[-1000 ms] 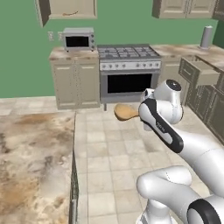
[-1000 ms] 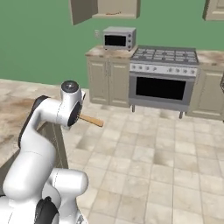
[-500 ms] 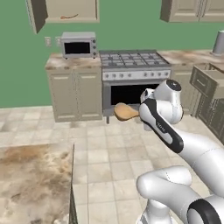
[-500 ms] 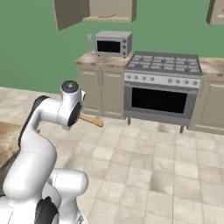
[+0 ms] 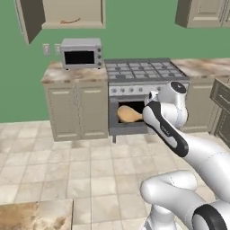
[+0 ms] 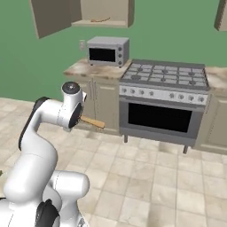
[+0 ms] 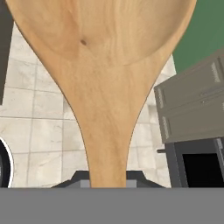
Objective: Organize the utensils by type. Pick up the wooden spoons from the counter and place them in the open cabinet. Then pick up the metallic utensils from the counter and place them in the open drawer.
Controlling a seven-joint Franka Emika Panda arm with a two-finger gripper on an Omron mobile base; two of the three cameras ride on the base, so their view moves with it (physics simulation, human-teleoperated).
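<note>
I have the gripper clamped on the handle of the larger wooden spoon, bowl pointing away from the hand, carried at chest height in front of the oven. To shelve it well, I'd raise the arm toward the open cabinet above the microwave, where the darker wooden spoon lies on the shelf near its front edge, and keep the handle level past the swung-out door. Tiled floor below, green wall behind.
</note>
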